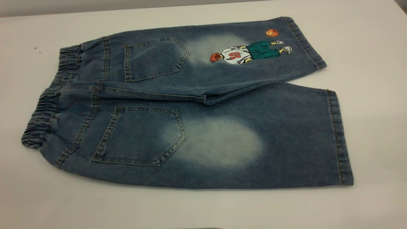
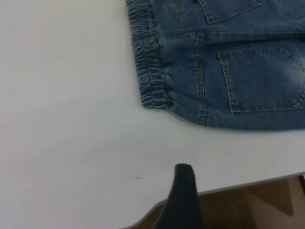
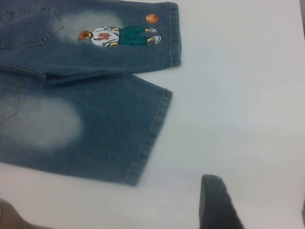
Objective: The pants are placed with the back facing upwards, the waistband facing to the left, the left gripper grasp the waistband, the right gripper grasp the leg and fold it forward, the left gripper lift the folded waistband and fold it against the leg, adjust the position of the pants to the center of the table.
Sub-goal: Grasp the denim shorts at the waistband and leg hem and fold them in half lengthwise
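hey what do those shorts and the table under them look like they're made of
The pants look like soft blue denim: woven texture, contrast stitching, pale faded patches. The waistband looks like elasticated denim, gathered into ruffles. The cartoon print seems printed or embroidered; I can't tell which. The table is smooth matte white, possibly laminate.

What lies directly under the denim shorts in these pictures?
The shorts lie flat on the white table, which shows bare around them. Whatever is beneath the cloth is covered; only the back side shows.
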